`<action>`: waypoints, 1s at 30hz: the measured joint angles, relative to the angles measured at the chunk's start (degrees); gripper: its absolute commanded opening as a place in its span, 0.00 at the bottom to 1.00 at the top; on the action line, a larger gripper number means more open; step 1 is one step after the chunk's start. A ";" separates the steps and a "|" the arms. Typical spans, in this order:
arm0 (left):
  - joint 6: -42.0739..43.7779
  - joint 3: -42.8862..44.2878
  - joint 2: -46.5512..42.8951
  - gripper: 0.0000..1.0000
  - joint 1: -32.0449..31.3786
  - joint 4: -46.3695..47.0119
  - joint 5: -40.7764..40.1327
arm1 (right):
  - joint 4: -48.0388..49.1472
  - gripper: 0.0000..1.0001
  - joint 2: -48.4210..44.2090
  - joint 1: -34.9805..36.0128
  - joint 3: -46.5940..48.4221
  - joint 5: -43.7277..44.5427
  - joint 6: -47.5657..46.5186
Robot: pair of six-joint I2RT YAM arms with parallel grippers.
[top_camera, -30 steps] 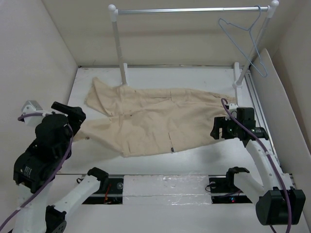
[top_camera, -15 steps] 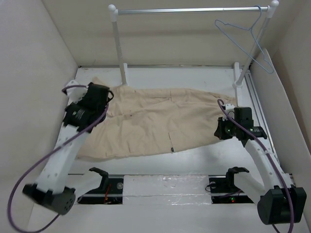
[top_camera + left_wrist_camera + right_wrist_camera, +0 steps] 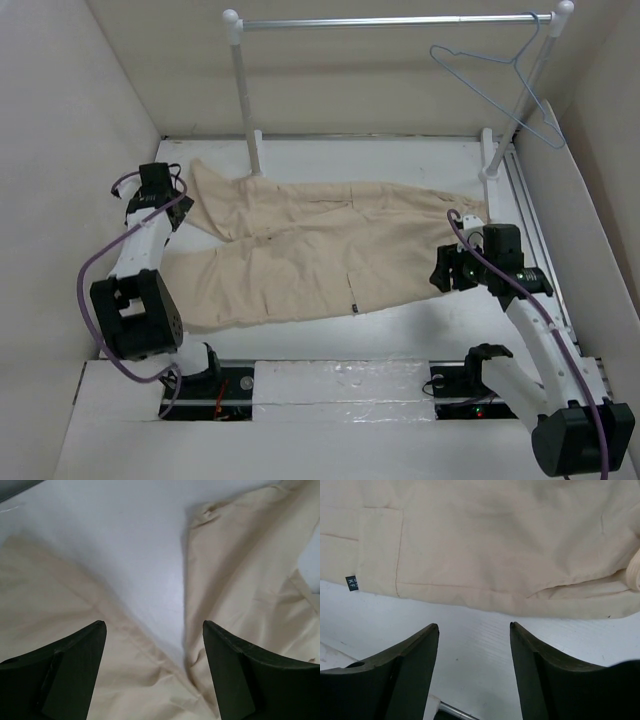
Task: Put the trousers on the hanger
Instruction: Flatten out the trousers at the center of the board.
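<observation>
Beneath the white-posted rack with its silver bar (image 3: 380,20), beige cotton trousers (image 3: 320,255) lie flat, long axis left to right, leg ends pointing left. A thin pale-blue wire hanger (image 3: 497,88) hangs at the bar's right end. The left gripper (image 3: 154,630) and right gripper (image 3: 474,630) gape, empty.

The left gripper (image 3: 153,625) stood wide apart above the trousers (image 3: 235,570), with white table (image 3: 115,535) showing between their legs.
</observation>
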 measured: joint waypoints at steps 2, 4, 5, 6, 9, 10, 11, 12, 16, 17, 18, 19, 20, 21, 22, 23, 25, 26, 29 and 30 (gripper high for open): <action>0.98 3.56 4.96 0.66 -0.24 2.19 1.25 | -0.07 0.65 -0.07 0.00 0.00 -0.11 0.00; 1.60 7.39 10.71 0.62 -0.26 4.15 2.10 | -0.13 0.66 -0.20 0.00 0.00 0.09 0.00; 1.77 9.49 13.66 0.61 -0.26 4.44 2.40 | -0.20 0.68 -0.33 -0.04 0.00 0.35 0.02; 1.92 11.04 16.28 0.59 -0.26 5.03 2.62 | -0.28 0.68 -0.50 -0.07 0.00 0.59 0.02; 1.92 15.34 24.17 0.59 -0.26 5.29 2.49 | -0.55 0.70 -0.74 -0.11 0.20 1.07 0.02; 1.97 16.20 26.18 0.59 -0.26 5.22 2.45 | -0.68 0.70 -0.70 -0.17 0.39 1.16 0.04; 2.03 16.98 27.80 0.59 -0.26 4.96 2.36 | -0.70 0.72 -0.61 -0.31 0.52 1.25 0.04; 2.12 17.92 29.46 0.59 -0.26 4.61 2.29 | -0.72 0.72 -0.50 -0.33 0.70 1.40 0.17; 2.16 23.12 35.30 0.09 -0.22 3.76 1.70 | -0.79 0.76 -0.07 -0.42 0.83 2.64 0.68; 2.47 24.28 36.37 0.00 -0.17 3.69 1.27 | -0.85 0.79 -0.04 -0.55 0.83 3.10 0.94; 2.91 25.27 37.20 0.00 0.00 3.43 0.96 | -0.90 0.80 -0.04 -0.85 0.83 3.56 1.25; 2.97 25.99 37.73 0.00 0.35 2.95 0.55 | -0.85 0.81 -0.04 -1.33 0.79 4.09 1.68; 2.89 26.18 37.88 0.00 0.94 2.47 -0.04 | -0.68 0.83 -0.04 -2.01 0.63 4.35 2.08; 2.71 26.18 37.88 0.00 1.79 1.70 -0.79 | -0.28 0.83 -0.04 -2.95 0.28 4.35 2.49; 2.58 25.53 37.42 0.00 2.99 1.55 -1.42 | 0.17 0.84 -0.02 -3.93 -0.26 4.37 3.15; 2.49 24.00 36.63 0.00 4.61 1.97 -1.73 | 0.81 0.85 0.09 -4.94 -1.01 4.22 3.82; 2.45 19.63 33.86 0.00 8.98 1.95 -1.70 | 1.88 0.86 1.16 -6.91 -2.32 3.67 5.09; 2.89 17.11 32.13 0.00 11.41 2.82 -1.11 | 2.32 0.87 1.90 -7.61 -2.71 3.39 5.55; 3.89 11.26 26.91 0.12 16.13 2.67 0.35 | 4.17 0.91 4.81 -9.01 -2.82 2.56 6.03; 4.11 11.21 26.10 0.32 16.85 1.97 0.24 | 4.72 0.92 5.73 -9.46 -2.82 2.32 5.97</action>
